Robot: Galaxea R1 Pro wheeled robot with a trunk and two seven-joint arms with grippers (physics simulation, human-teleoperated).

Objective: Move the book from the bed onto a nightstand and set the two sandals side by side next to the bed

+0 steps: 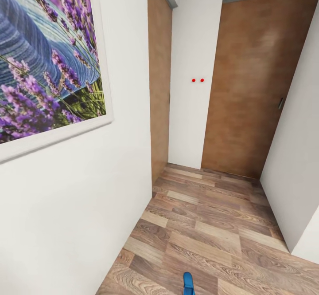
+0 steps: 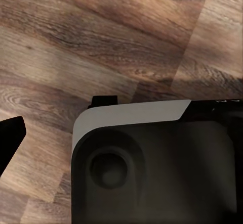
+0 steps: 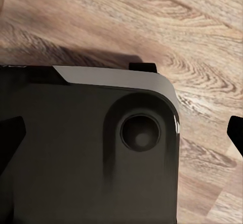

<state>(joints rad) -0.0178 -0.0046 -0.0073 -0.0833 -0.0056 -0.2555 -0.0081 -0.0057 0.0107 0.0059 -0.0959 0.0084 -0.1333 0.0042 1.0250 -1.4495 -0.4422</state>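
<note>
A bright blue sandal (image 1: 188,283) lies on the wood-plank floor (image 1: 212,228) at 6 o'clock in the head view, cut off by the frame's lower edge. At 10 o'clock hangs the framed lavender picture (image 1: 46,55) on a white wall (image 1: 79,206). Brown doors stand at 12 o'clock (image 1: 159,86) and 2 o'clock (image 1: 254,86). Each wrist view looks down past the robot's dark base (image 2: 157,168) to the floor planks, with dark finger edges at the frame sides; whether either pincer is apart or together cannot be told.
</note>
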